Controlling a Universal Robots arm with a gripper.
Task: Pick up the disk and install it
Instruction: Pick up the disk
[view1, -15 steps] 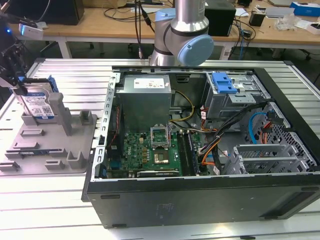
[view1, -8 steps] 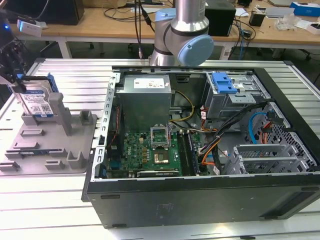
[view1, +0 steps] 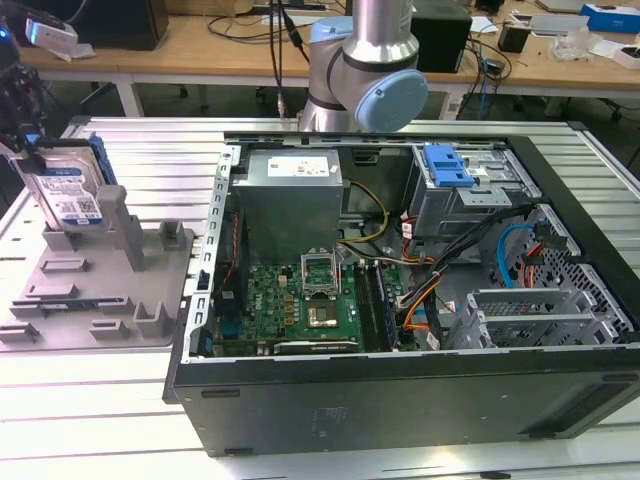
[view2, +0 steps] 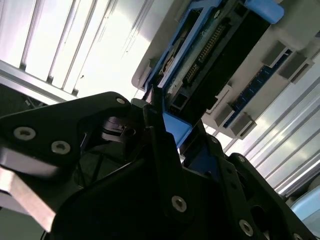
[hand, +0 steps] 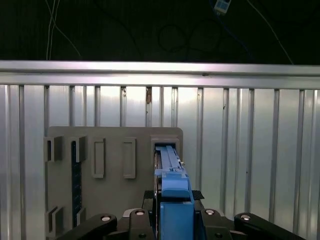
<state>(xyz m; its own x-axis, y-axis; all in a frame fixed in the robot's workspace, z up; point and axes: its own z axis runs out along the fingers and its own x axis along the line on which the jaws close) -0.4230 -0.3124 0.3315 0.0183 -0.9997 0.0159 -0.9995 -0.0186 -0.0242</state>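
The disk (view1: 68, 195) stands on edge in the grey holder (view1: 100, 300), thin side up. Above the holder, the hand (hand: 174, 200) points straight down, letting go of the disk's blue frame.

disk (view2: 210, 52) partly behind the jaws in the second wrist view

an open computer case (view1: 400, 400) sits beside a grey fixture tray (view1: 150, 287) on a slatted table (view1: 90, 400).

Robotics lab: robot arm (view1: 365, 70), opened computer case (view1: 400, 400) on slotted aluminium table (view1: 140, 150), cable-strewn wooden benches (view1: 220, 45) behind
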